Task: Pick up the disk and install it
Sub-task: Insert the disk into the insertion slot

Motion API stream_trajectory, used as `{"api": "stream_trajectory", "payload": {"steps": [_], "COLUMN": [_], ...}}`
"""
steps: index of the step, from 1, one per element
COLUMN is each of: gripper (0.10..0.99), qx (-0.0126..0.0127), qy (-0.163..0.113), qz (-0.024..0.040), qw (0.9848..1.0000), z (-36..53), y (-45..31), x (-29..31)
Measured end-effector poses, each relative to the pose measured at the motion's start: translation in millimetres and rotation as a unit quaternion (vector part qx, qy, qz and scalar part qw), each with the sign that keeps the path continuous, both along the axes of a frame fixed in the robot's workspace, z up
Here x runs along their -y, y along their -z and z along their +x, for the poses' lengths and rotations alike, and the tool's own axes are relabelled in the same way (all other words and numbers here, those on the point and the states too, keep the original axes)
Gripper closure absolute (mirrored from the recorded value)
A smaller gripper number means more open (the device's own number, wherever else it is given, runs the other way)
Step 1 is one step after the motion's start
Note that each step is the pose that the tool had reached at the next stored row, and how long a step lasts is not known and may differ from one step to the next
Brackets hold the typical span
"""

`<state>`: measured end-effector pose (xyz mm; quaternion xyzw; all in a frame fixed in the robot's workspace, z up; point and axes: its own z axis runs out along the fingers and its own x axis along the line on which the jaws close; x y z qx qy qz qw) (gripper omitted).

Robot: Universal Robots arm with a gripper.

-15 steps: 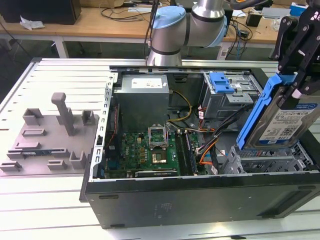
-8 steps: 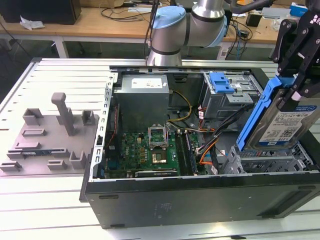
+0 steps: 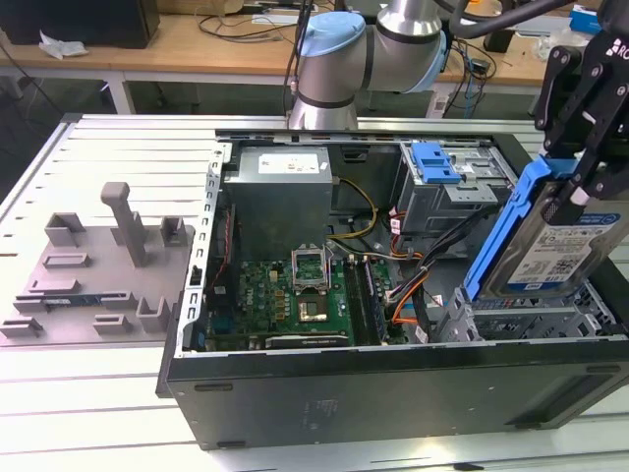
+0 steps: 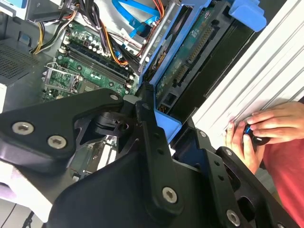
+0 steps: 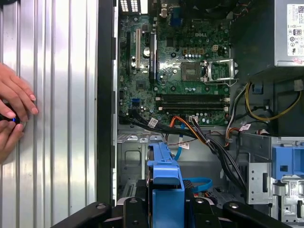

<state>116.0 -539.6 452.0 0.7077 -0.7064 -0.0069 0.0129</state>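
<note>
The disk [image 3: 565, 246] hangs tilted at the exterior view's right, its blue carrier pinched by the gripper [image 3: 578, 192], low edge at the drive cage [image 3: 521, 320]. Tilted so, 1 corner could jam on the cage or snag the nearby cables [image 3: 418, 290].

One disk [image 3: 555, 251] — one computer case [image 3: 393, 393]

A slatted metal table [image 3: 98, 157] is shown as the work surface, its ribs [image 5: 57, 95] brightly and evenly lit in the first wrist view. At the exterior view's left, a grey fixture plate [image 3: 98, 285] is laid on it. Behind, a wooden bench [image 3: 197, 44] is carried on white legs [image 3: 120, 93]. A black box [image 3: 84, 20], crumpled paper [image 3: 61, 44] and loose cables [image 3: 260, 25] are left on it.
</note>
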Motion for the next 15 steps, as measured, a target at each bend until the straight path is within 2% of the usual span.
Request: {"api": "stream_trajectory", "payload": {"steps": [10,15], "gripper": [0.722,0.722], "qx": [0.0,0.0], "qy": [0.0,0.0], "qz": [0.0,0.0], "qw": [1.0,1.0], "z": [0.3,0.3], "y": [7.5,15.6], "x": [1.0,1.1]}}
